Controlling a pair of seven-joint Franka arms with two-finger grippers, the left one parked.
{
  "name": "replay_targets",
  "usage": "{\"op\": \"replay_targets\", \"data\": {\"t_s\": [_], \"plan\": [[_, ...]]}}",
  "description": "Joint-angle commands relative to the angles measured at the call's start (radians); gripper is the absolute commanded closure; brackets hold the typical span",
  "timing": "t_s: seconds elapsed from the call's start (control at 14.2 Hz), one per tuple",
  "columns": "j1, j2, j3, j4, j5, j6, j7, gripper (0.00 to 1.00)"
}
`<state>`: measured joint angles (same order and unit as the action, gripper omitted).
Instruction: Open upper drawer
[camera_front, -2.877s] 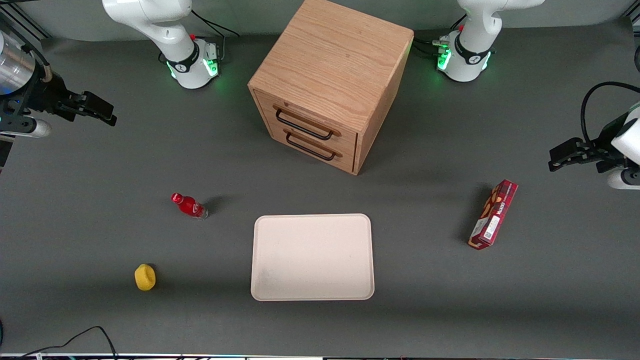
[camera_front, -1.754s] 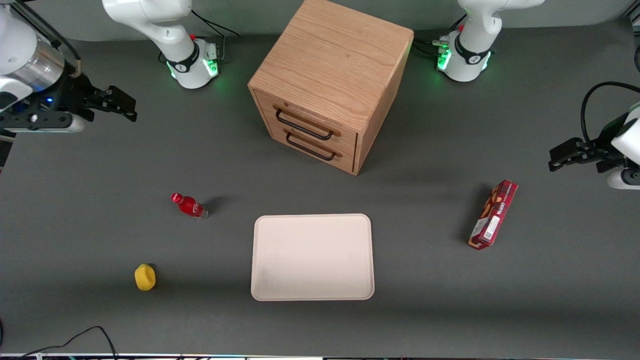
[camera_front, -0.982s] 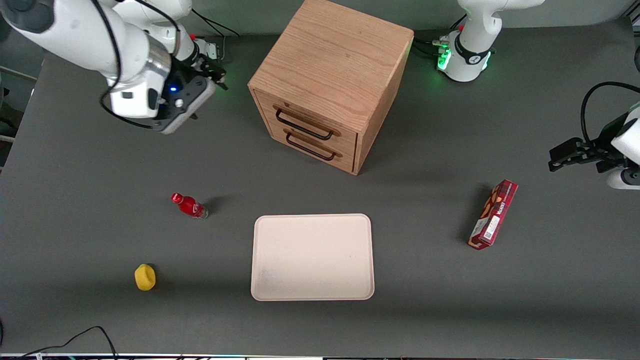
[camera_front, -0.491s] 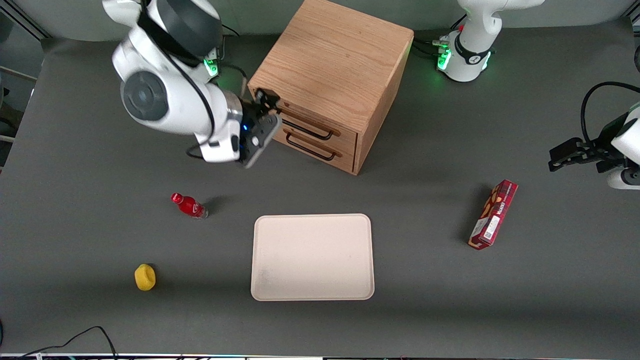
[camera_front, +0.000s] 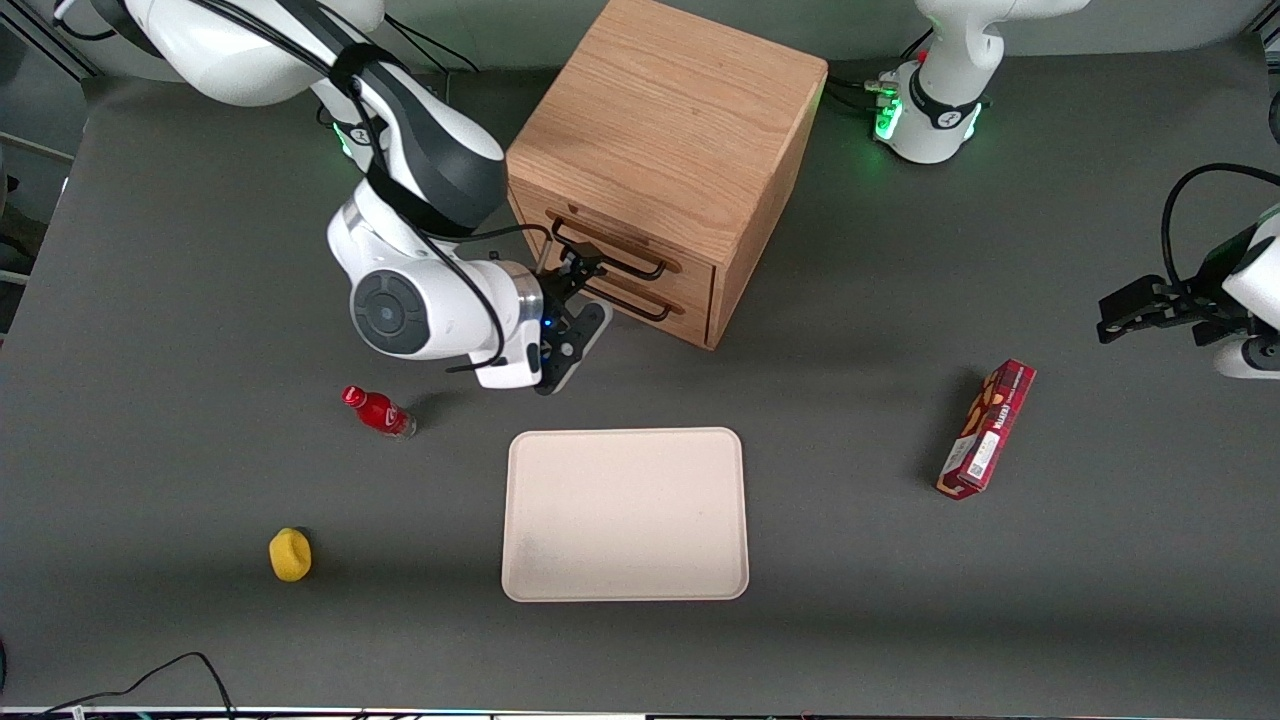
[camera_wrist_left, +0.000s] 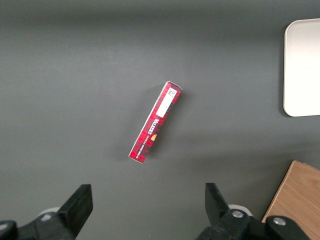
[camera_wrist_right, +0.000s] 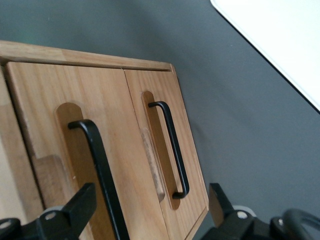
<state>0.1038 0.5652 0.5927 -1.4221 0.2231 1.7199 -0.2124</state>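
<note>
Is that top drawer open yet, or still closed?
Closed. The upper drawer sits flush with the lower drawer; the gripper, jaws open, hovers at its handle.

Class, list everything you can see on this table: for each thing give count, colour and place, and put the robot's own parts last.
cabinet: 1, light oak, farthest from the front camera
upper drawer: 1, oak, black handle, shut
lower drawer: 1, oak, black handle, just beneath
tray: 1, cream, nearer the camera than the cabinet
bottle: 1, red, toward the working arm's end
yellow object: 1, nearest the camera
box: 1, red, toward the parked arm's end
hand: 1, black, open, in front of the drawers
</note>
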Motion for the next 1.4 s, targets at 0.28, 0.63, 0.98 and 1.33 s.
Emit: {"op": "replay_targets", "data": {"t_s": [0.28,0.63,0.98,1.33], "plan": [[0.042,0.035,0.033,0.008,-0.036,0.027,-0.010,0.00],[0.045,0.048,0.035,0.006,-0.074,0.030,-0.008,0.00],[0.042,0.073,0.035,-0.015,-0.117,0.086,-0.008,0.00],[0.028,0.085,0.019,-0.008,-0.165,0.086,-0.019,0.00]]}}
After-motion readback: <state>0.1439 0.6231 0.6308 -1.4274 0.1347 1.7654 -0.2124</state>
